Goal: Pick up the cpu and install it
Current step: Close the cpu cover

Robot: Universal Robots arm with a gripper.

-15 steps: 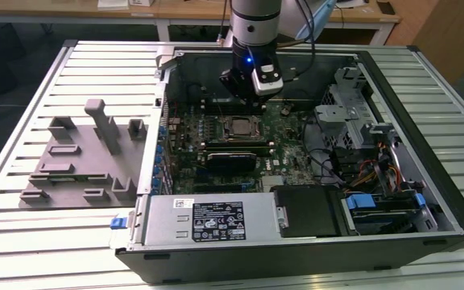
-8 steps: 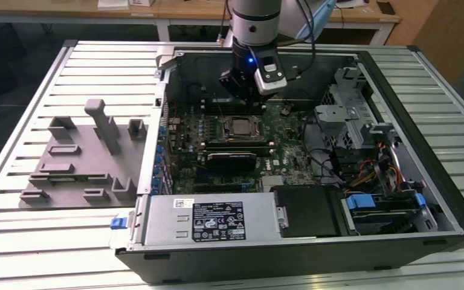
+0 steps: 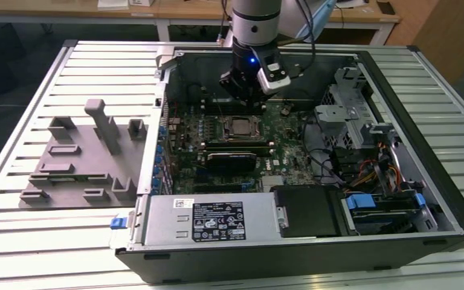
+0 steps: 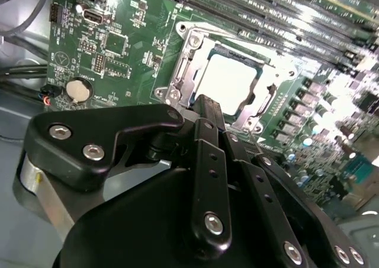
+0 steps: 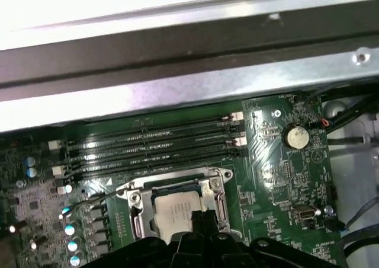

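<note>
Silver cpu lies seated in its socket, so the hand hovering near it is clenched empty.

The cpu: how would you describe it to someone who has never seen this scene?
Look inside the open computer case, at the green board on its floor. Near the board's middle sits a metal socket frame, beside the long black slots. The cpu is the small shiny silver square inside that frame.
</note>
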